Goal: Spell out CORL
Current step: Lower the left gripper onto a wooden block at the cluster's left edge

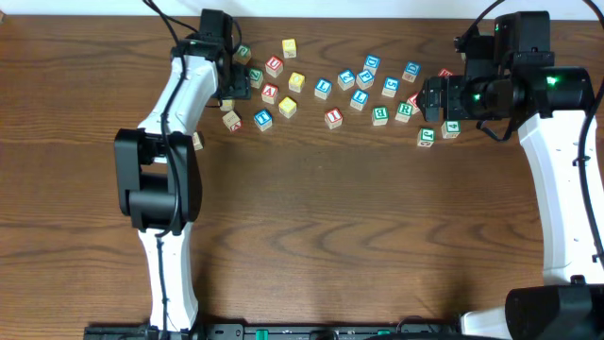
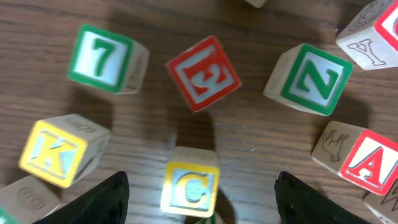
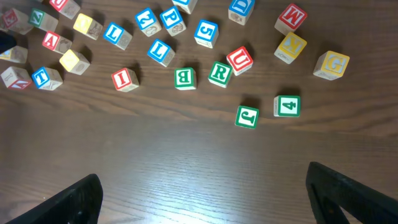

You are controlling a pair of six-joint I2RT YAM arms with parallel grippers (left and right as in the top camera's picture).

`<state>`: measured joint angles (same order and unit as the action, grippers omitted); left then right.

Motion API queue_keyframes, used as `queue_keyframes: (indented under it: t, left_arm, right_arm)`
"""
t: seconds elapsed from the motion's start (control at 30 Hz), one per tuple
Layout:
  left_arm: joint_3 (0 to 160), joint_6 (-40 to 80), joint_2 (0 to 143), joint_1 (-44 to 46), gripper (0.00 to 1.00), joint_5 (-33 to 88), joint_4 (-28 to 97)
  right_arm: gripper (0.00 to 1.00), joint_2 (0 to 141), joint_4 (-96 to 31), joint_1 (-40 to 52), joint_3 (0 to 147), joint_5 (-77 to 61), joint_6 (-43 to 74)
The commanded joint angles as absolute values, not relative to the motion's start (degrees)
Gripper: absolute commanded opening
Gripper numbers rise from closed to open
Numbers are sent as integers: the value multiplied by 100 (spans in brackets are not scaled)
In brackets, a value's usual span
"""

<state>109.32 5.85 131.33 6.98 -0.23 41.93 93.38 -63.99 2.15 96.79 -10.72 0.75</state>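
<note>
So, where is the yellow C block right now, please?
The yellow C block lies bottom centre in the left wrist view, between the left gripper's fingers, below the red 3 block, right of the yellow K block.

Yellow C cube (image 2: 189, 188) centred at the left claw (image 2: 202, 199), with green 7 cube (image 2: 99, 58) and green Z cube (image 2: 314, 79) beyond. Ahead of the right claw (image 3: 202, 186), green R cube (image 3: 219, 73), blue L cube (image 3: 160, 51) and green 4 cube (image 3: 286, 106).
</note>
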Motion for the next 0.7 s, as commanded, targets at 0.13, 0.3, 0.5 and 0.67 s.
queue_keyframes:
  t: [0.13, 0.3, 0.5, 0.67]
  left_arm:
    - [11048, 631, 13345, 731, 74, -123, 4167]
    - [11041, 631, 13356, 731, 74, -331, 4136]
    - [10936, 631, 13432, 731, 74, -331, 4032]
    - [10919, 631, 13531, 716, 70, -331, 3975]
  right_arm:
    - [99, 9334, -6410, 213, 9773, -1109, -8]
    - [99, 9341, -6407, 213, 9769, -1111, -8]
    - [99, 9341, -6410, 213, 9769, -1111, -8]
    - [99, 9345, -6431, 213, 9769, -1111, -8]
